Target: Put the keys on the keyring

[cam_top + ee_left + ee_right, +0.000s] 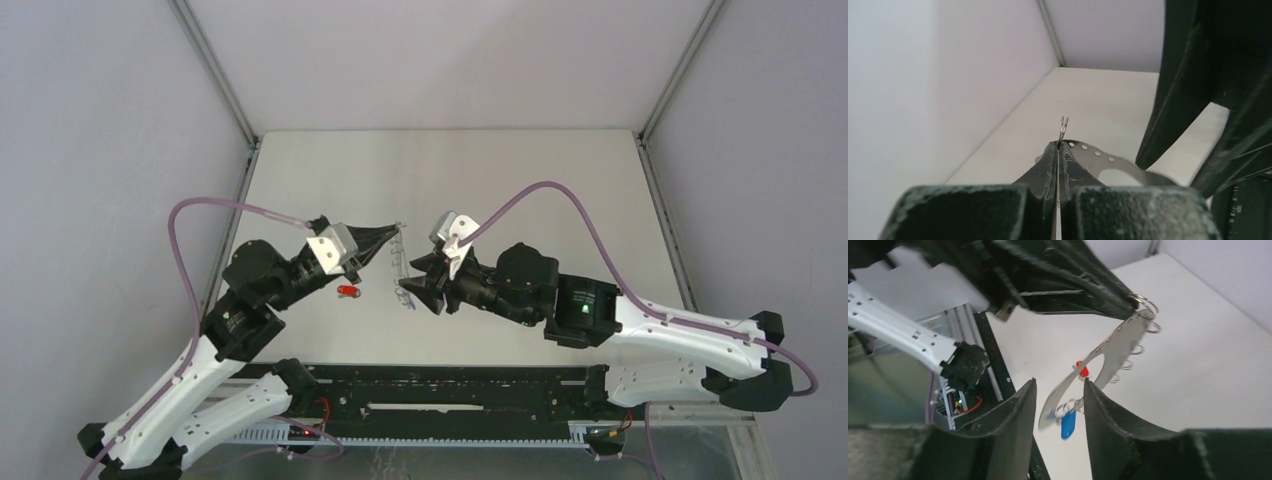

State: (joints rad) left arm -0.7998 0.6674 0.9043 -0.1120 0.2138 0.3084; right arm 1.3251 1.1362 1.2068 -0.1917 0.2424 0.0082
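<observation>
Left tool point(1058, 146) is pressed together on the keyring's point(1120, 342) top end, holding it above the desk point(520, 190) so its loops hang free. Right tool point(1060, 386) is spread around the lower end, where the blue key point(1068, 424) dangles. Red key point(349, 291) lies on the desk, apparently unthreaded.

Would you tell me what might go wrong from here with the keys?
The left gripper pinches the keyring by one thin loop at its edge, so it may swing or slip. The open right gripper straddles the end where the blue key hangs; closing could knock it. The red key lies on the table near the left arm, which might nudge it away.
</observation>
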